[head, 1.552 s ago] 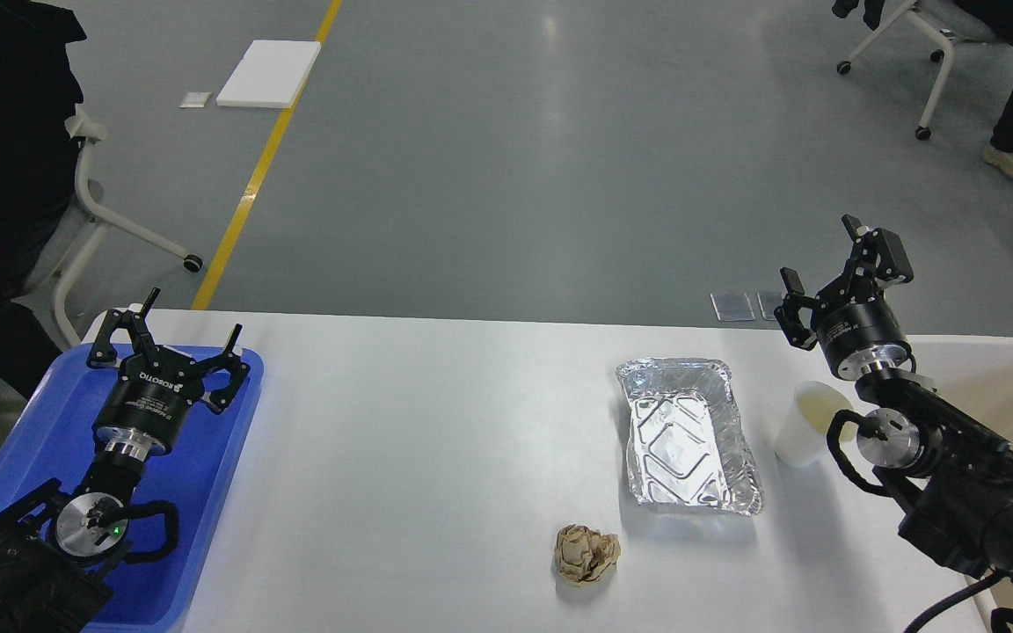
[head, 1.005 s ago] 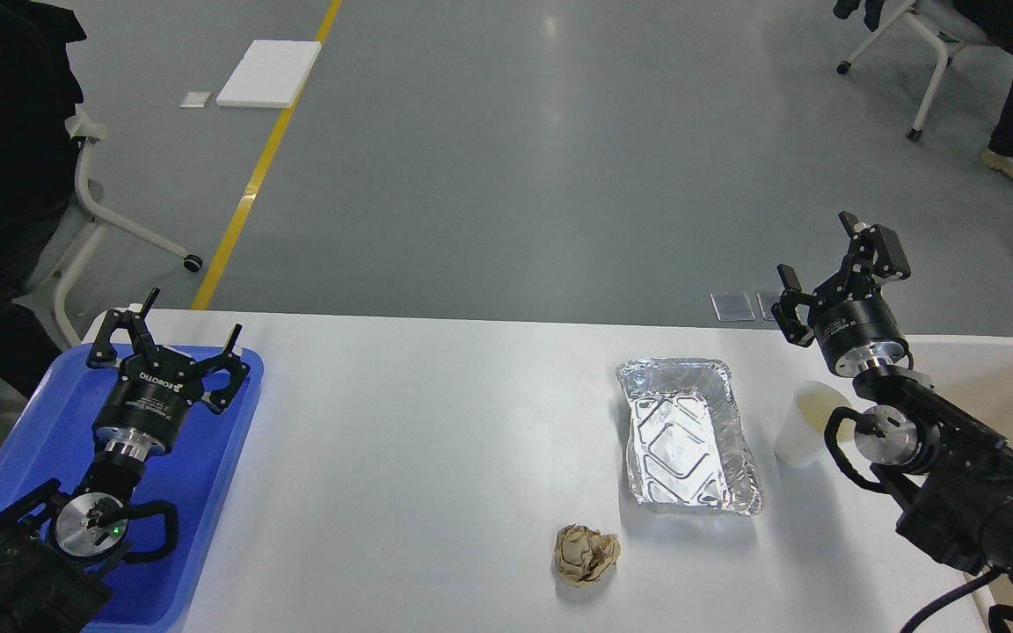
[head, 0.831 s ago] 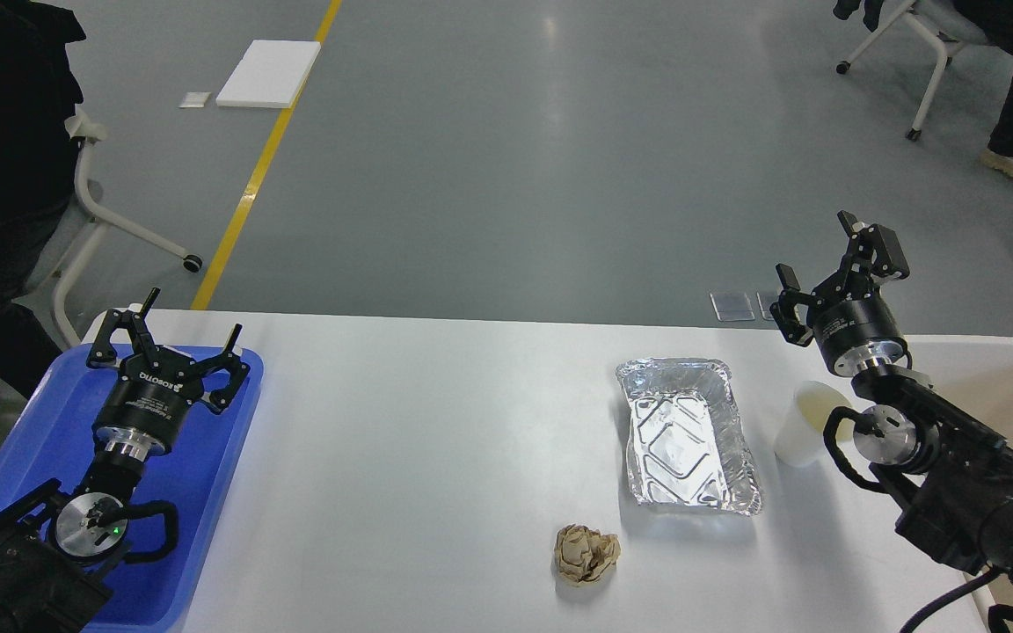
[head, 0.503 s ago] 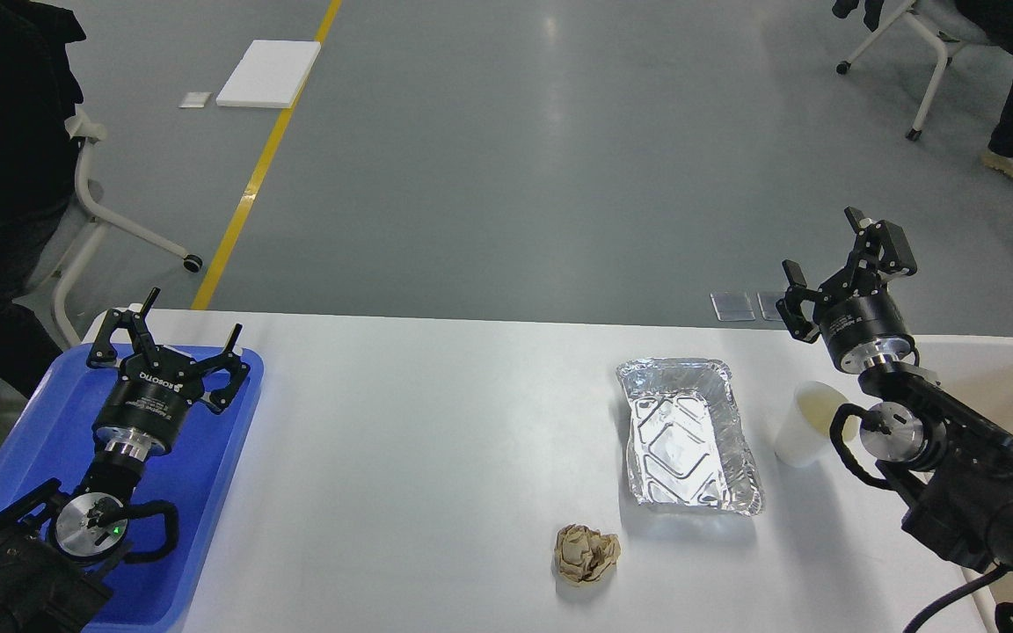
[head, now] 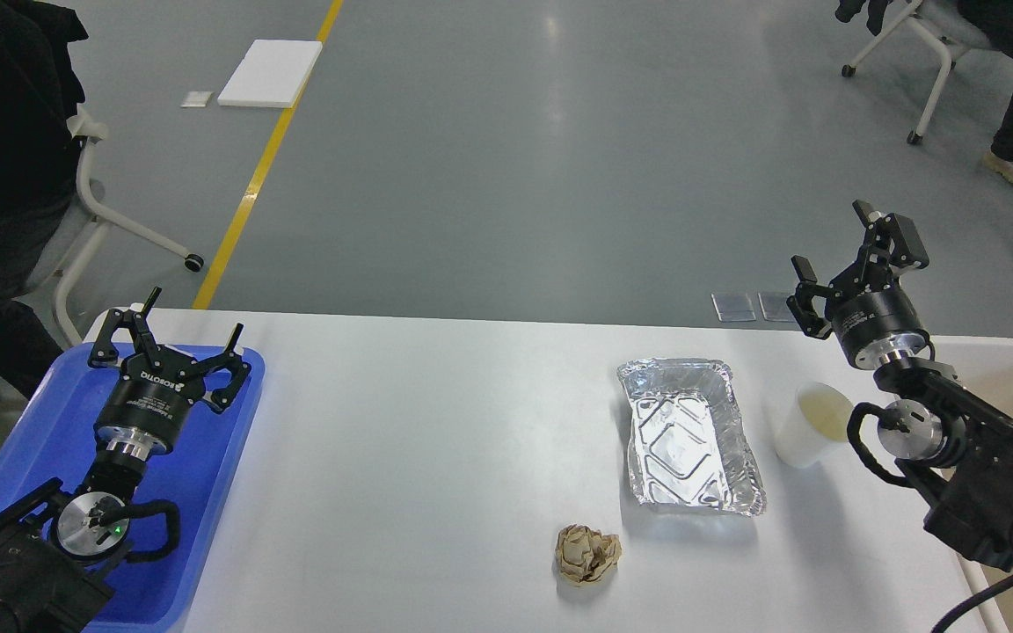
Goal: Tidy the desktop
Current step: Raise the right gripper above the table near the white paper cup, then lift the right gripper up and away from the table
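Both grippers, left [head: 171, 338] and right [head: 854, 255], spread open and empty, probably poised above the desktop [head: 436, 457] to collect the crumpled paper ball [head: 587, 554].

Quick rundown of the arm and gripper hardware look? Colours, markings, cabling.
Both arms are matte black with silver metal rings at the wrist joints. The left gripper is black with two thin linkage fingers and white ROBOTIQ lettering on its body; a small green light shows on the silver disc below it. The right gripper matches, with small white print. Black cable loops run beside each wrist.
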